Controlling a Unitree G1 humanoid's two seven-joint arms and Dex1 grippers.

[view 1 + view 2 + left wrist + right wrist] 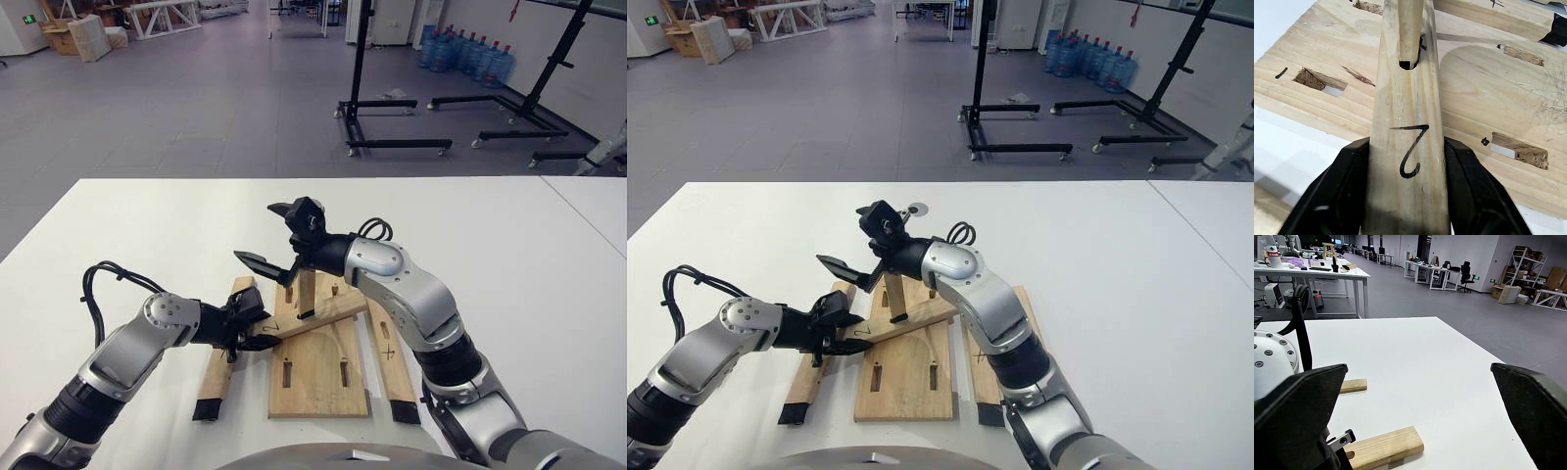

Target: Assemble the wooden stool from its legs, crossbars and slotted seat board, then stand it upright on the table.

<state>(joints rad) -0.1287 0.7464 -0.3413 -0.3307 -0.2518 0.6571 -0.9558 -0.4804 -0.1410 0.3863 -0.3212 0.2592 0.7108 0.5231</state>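
Eye views: slotted seat board lies flat near centre on the bench, with left leg and right leg beside it. The bent left arm's end effector clamps another leg. The right end effector is spread wide and empty near an upright piece.
Left wrist view: fingers squeeze the leg marked 2, and the upright piece's top is cut off.
Right wrist view: fingers gape.

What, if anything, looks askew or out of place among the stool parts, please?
The leg marked 2, gripped by the left end effector, lies diagonally across the slotted seat board, out of line with its slots. It looks mid-assembly rather than dropped; nothing appears broken.
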